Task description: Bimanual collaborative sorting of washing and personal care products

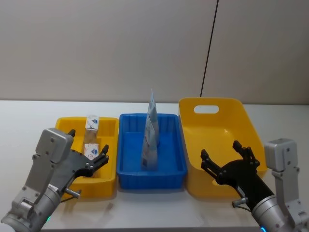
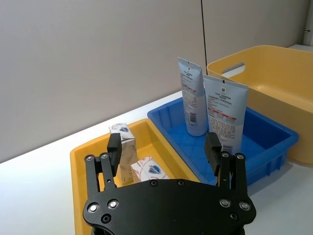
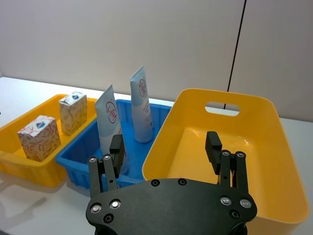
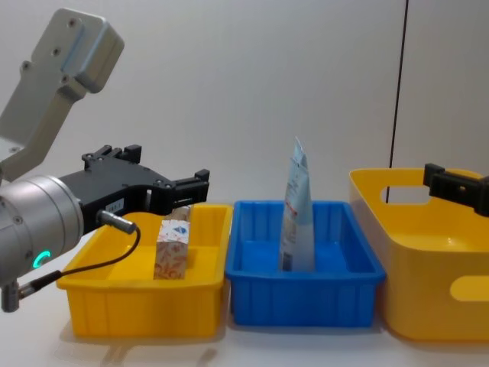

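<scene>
A plain grey wall [image 1: 96, 48] with a dark vertical seam [image 1: 209, 48] backs the white table [image 1: 24, 121].

matte black left gripper [image 2: 164, 147] and right gripper [image 3: 165, 143], flat palm plates [image 2: 166, 208] dotted with silver screws [image 2: 113, 204], blocky black fingers [image 2: 114, 147], grey boxy wrist housings [image 1: 53, 145], silver round forearms [image 4: 38, 222], thin black cable [image 4: 114, 258], teal status light [image 4: 40, 260]

Jaws spread, the left tool [image 1: 89, 145] hangs over the small bin [image 1: 99, 186], a near box [image 1: 91, 151] just under it and a far box [image 1: 91, 122] ahead. Tubes [image 1: 151, 135] stand upright in the blue bin [image 1: 152, 178] between both tools. Below the spread right tool [image 1: 219, 151], the large bin [image 1: 227, 121] offers bare floor.
</scene>
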Available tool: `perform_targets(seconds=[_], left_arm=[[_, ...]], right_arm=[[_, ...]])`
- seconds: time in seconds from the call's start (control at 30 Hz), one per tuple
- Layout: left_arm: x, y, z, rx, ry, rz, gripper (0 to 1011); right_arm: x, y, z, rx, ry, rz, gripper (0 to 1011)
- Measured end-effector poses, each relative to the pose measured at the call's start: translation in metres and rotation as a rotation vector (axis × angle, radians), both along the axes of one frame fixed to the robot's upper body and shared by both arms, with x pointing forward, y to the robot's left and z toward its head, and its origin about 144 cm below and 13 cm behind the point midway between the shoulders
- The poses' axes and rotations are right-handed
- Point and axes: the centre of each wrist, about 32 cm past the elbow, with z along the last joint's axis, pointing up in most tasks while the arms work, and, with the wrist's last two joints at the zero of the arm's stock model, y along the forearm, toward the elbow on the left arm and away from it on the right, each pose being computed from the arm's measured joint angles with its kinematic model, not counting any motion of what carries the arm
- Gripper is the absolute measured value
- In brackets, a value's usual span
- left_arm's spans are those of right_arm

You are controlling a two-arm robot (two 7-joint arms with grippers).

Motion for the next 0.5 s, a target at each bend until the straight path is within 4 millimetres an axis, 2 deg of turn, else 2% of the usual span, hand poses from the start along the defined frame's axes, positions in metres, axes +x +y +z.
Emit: perform_targets(seconds=[0.5], left_arm=[[0.0000, 0.0000, 0.0000, 0.000, 0.000, 0.000, 1001]], right_arm=[[0.0000, 0.0000, 0.0000, 0.000, 0.000, 0.000, 1003]])
